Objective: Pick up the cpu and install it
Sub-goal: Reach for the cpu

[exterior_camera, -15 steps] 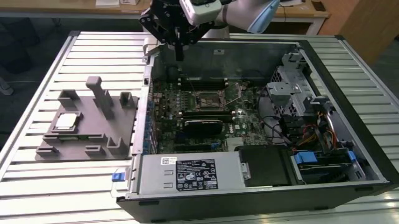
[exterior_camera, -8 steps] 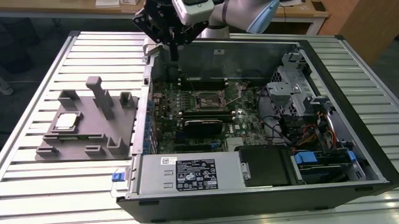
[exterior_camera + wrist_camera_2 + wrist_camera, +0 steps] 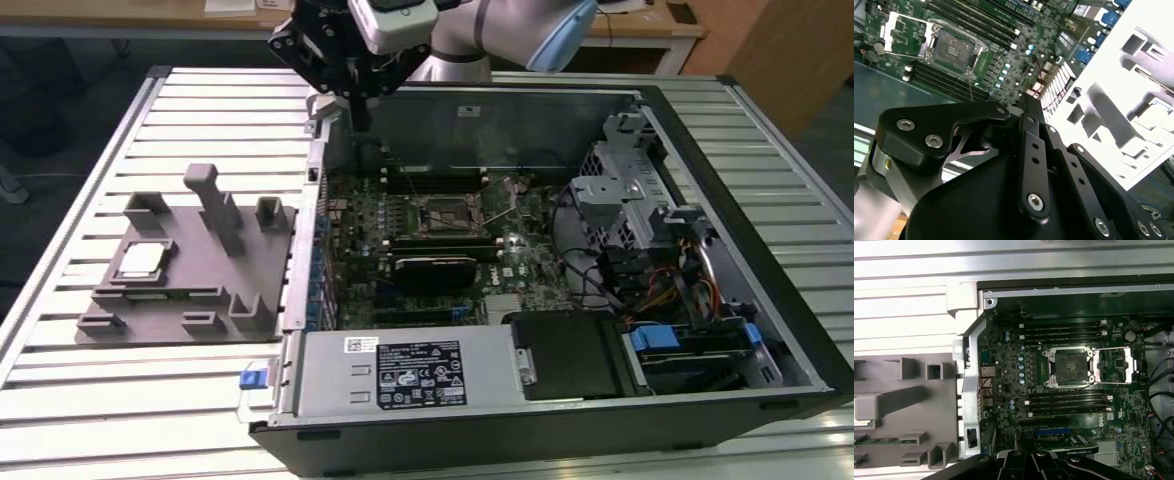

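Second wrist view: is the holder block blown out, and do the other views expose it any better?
In the second wrist view the holder block is washed out to near white, while the motherboard reads well; in the first wrist view the block shows grey but the slatted table glares; in the exterior view the light is even, and the cpu gleams mildly.

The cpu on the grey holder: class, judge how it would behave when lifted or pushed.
Probably stiff: the cpu is a flat, metal-topped square. Its shiny top is likely slippery. Lying flat in the grey holder, it should slide rather than roll or tip.
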{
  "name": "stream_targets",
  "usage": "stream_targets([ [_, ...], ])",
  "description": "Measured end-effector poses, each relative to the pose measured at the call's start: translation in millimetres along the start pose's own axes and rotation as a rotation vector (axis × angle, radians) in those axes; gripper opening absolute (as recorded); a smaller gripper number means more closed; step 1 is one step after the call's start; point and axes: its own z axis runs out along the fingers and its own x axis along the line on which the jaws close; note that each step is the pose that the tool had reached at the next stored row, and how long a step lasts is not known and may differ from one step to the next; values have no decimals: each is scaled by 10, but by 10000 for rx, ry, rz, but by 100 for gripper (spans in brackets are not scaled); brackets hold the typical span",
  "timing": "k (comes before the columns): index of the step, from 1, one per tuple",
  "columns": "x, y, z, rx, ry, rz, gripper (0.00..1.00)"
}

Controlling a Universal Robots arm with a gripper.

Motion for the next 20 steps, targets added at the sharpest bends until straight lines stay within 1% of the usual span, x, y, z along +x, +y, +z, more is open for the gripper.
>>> stream_targets([
  [10,266,-7,22,-1,-1,0,11],
  [15,373,7,41,7,0,1,11],
  [20,469,26,65,49,-5,1,11],
])
